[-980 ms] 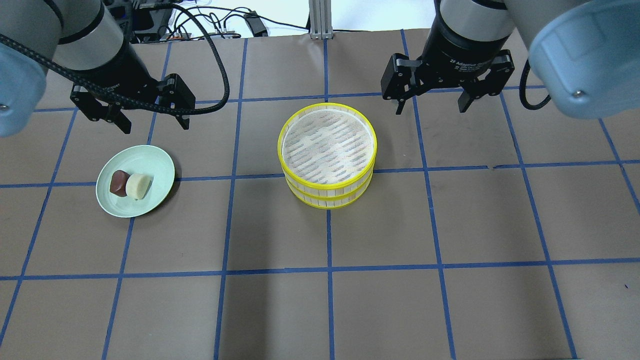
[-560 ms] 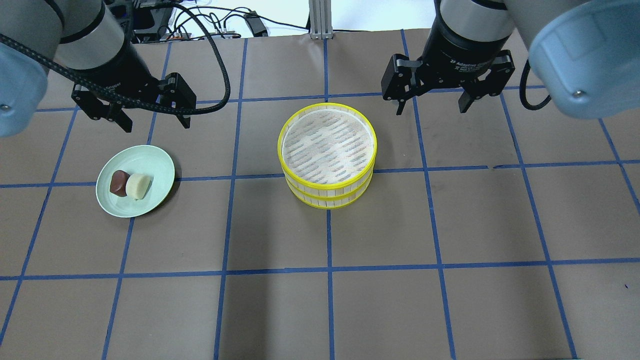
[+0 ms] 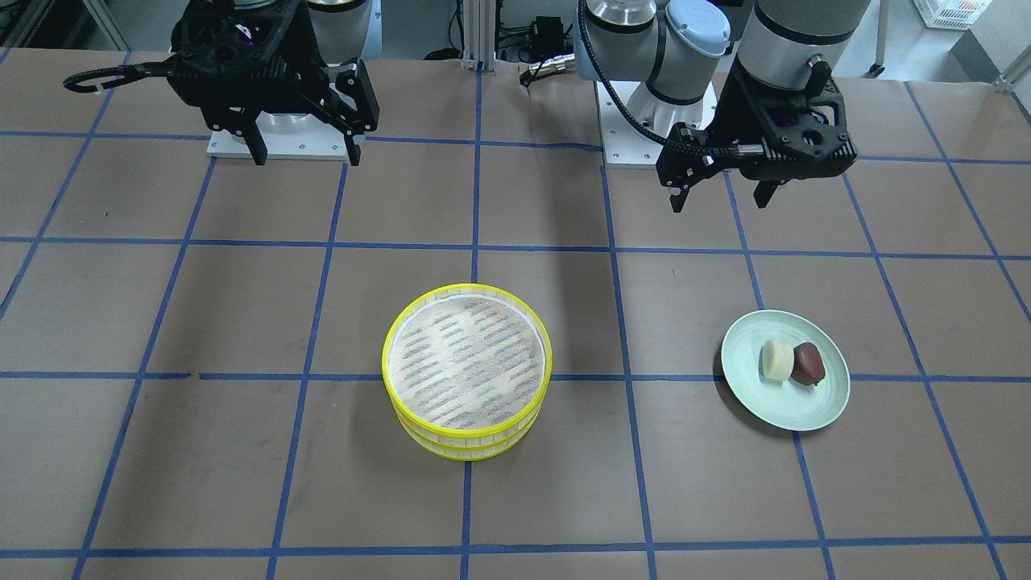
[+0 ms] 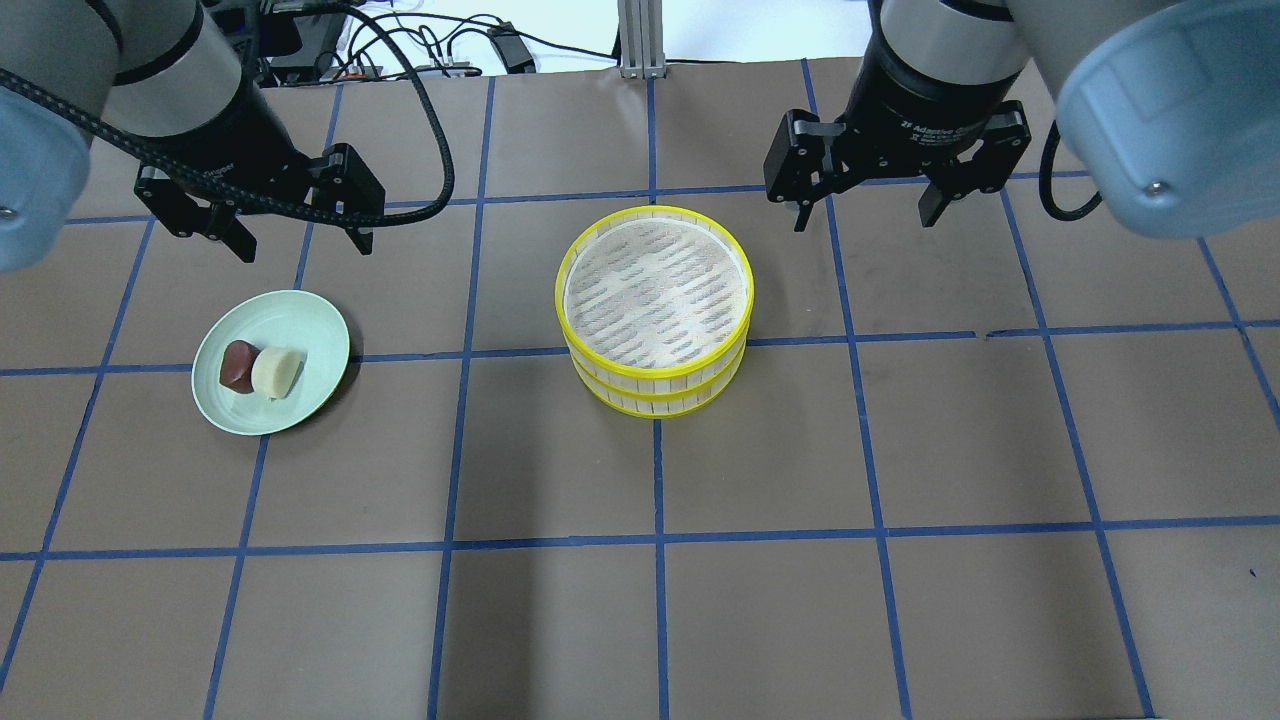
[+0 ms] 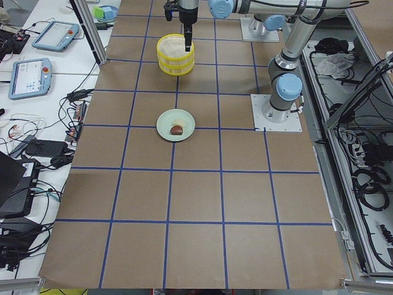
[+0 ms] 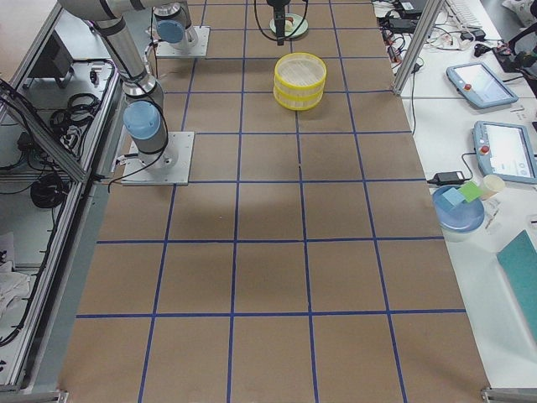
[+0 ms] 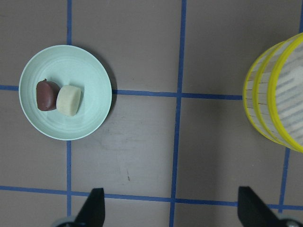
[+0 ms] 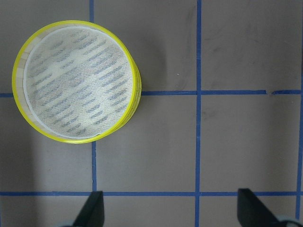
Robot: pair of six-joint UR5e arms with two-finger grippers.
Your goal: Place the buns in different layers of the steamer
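On the desk, left half of the overhead view: pale green plate carrying both buns, side by side and touching.

Item 1, cream-white bun: small rounded block. Likely light and somewhat soft. A gentle squeeze from above, across its flatter sides, seems best.

Item 2, reddish-brown bun: same build with a glossier skin, so possibly slippier. Its outer side is free, but its inner side sits against item 1, so a finger going in there may nudge the neighbour.

Item 3, upper steamer layer: stacked on item 4, at desk centre, well apart from the plate. Its woven bottom is bare. The thin slatted wall is probably light and stiff. Take it at the yellow rim to lift it off.

Item 4, lower steamer layer: interior hidden.

Item 5, left pincer: fingers apart, empty, hovering just beyond the plate.

Item 6, right pincer: fingers apart, empty, hovering beyond the steamer's right side.
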